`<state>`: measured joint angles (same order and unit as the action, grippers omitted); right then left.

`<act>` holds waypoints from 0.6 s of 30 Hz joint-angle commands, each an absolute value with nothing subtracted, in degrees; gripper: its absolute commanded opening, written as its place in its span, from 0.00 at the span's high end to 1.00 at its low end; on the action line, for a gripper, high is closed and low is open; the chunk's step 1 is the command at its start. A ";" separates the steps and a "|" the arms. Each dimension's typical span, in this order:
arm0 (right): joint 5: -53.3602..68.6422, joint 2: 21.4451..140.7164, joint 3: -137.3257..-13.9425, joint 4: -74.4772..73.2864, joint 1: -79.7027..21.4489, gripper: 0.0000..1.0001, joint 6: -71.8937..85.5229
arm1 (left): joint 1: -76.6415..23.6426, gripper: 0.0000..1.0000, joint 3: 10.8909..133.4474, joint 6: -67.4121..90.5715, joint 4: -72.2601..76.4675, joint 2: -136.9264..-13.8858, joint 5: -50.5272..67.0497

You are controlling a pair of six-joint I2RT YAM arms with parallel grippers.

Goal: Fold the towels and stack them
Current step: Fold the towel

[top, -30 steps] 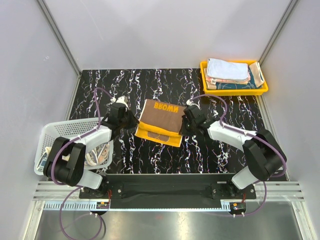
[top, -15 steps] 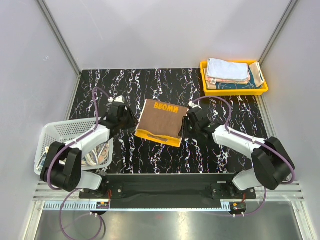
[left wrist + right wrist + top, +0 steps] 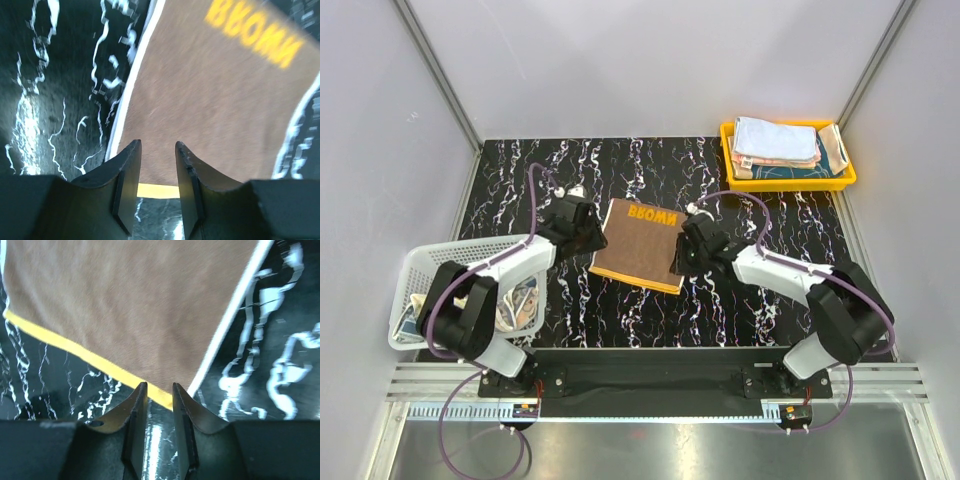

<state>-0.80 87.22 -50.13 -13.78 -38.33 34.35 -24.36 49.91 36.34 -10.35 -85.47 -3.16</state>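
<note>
Towel work, as it looks from my console: 1 brown towel [image 3: 640,243] lies flat near the middle of the table [image 3: 750,300], its yellow lettering along the far edge and a yellow band [image 3: 635,279] along the near edge.

The left gripper [image 3: 590,233] sits at the towel's left edge. In my left wrist view its 2 fingers [image 3: 129,170] stand clearly apart with nothing pinched between them. The brown cloth [image 3: 215,100] spreads out beyond the tips, white trim down its side, and a bit of yellow shows in the gap. I read that hand [image 3: 157,146] as released.

The right gripper [image 3: 684,250] is at the towel's right edge, close to the near corner. Its wrist view shows the fingers [image 3: 137,405] parted by a narrow slot. The tips [image 3: 159,386] hover right at the yellow band, and the towel [image 3: 130,305] lies flat, not caught between them. I call that one released too.

Off at the far right corner, a yellow tray [image 3: 788,185] holds a pile of folded towels [image 3: 775,140], a pale one on top. At the near left, a white basket [image 3: 450,258] sits beside the left arm with loose cloths [image 3: 518,305] inside it.
</note>
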 commanded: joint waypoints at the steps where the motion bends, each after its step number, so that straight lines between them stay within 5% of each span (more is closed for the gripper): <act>1: 1.39 88.68 -48.35 -9.33 -40.25 0.67 36.73 | -24.52 0.63 51.15 36.83 -10.54 -88.23 -5.10; 12: 1.15 92.21 -45.01 -10.02 -40.52 0.68 38.93 | -31.97 0.67 52.21 42.62 -21.25 -97.29 -15.37; 18: -1.31 85.80 -40.97 -15.73 -40.52 0.67 39.55 | -34.45 0.70 46.07 52.02 -24.43 -92.65 -14.07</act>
